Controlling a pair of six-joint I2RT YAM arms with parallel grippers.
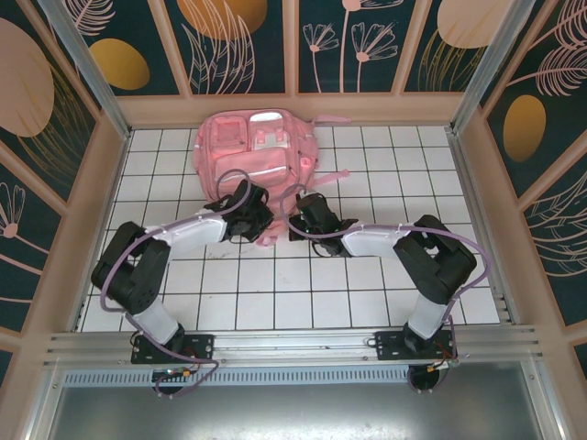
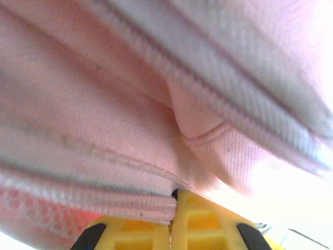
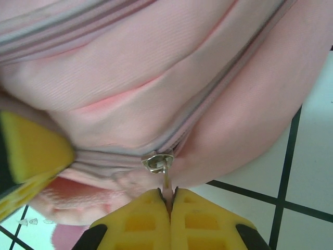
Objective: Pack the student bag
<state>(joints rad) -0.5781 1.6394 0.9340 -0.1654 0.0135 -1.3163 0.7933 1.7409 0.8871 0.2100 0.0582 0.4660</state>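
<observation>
As it lies flat, student bag (image 1: 257, 151), large, pink fabric

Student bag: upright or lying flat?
Lying flat: the student bag rests on the tiled table with its front pockets facing up at the top camera.
</observation>
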